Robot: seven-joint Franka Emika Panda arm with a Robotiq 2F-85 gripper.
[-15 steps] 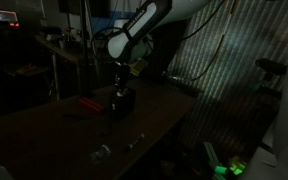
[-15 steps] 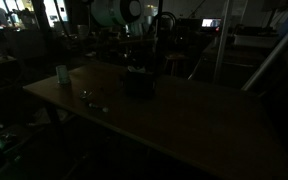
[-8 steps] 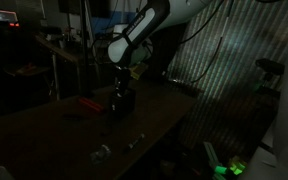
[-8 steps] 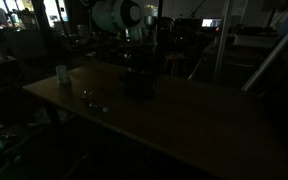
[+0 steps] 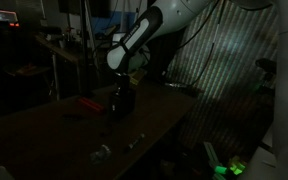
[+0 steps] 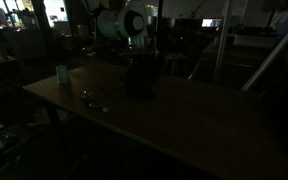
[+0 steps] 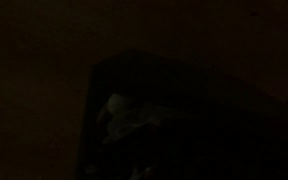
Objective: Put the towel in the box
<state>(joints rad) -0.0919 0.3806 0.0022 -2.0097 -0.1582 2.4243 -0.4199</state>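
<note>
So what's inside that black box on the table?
In the wrist view, a pale crumpled patch shows inside the box, most likely the towel. The rest of the inside is hidden by darkness, and in both exterior views the box's walls cover it.

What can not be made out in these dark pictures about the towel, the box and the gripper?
- The towel: in the wrist view, only a pale wrinkled patch inside the box; darkness hides the rest.
- The gripper: in an exterior view, darkness merges its fingertips with the box; whether it holds anything is hidden.
- The pale bits on the table: in an exterior view, too small to identify.
</note>
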